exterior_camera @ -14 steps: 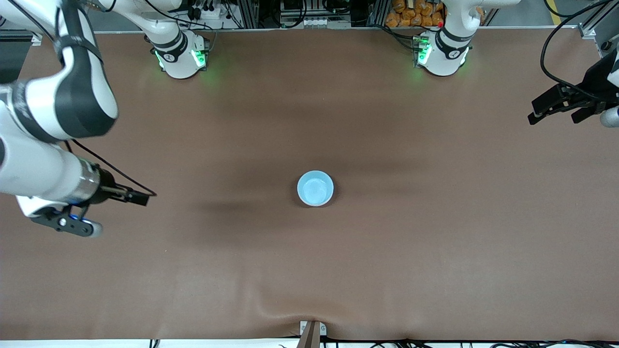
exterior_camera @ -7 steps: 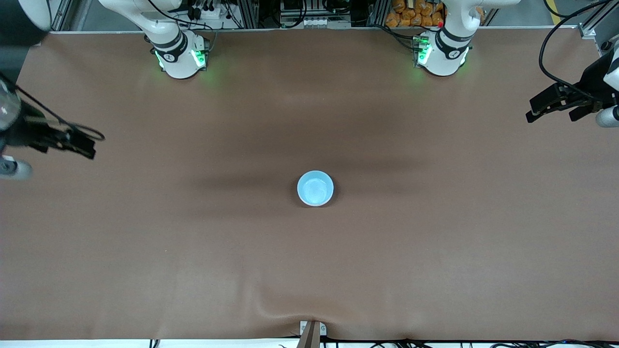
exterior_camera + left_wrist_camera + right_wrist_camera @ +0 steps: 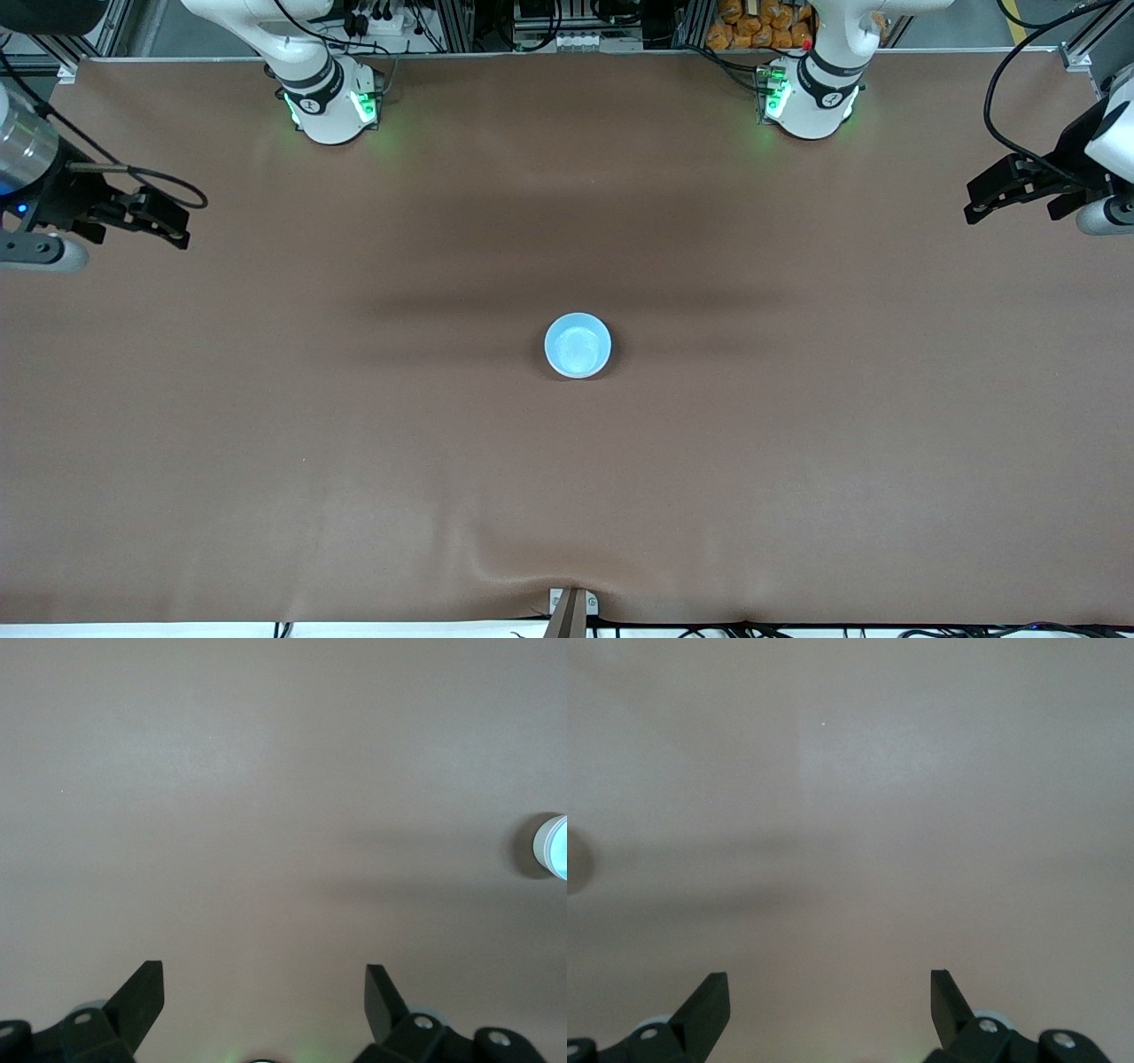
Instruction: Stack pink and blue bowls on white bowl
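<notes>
Front view, light blue bowl [image 3: 578, 345] mid-table well apart from both grippers' fingers, left gripper [image 3: 1005, 196] and right gripper [image 3: 152, 221] spread wide, empty, no legible writing.

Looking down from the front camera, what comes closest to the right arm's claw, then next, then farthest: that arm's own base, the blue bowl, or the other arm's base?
From the right gripper, open at its end of the table:
1. Right arm's base, along the table's back edge.
2. Blue bowl, mid-table.
3. Left arm's base, toward the left arm's end.
</notes>
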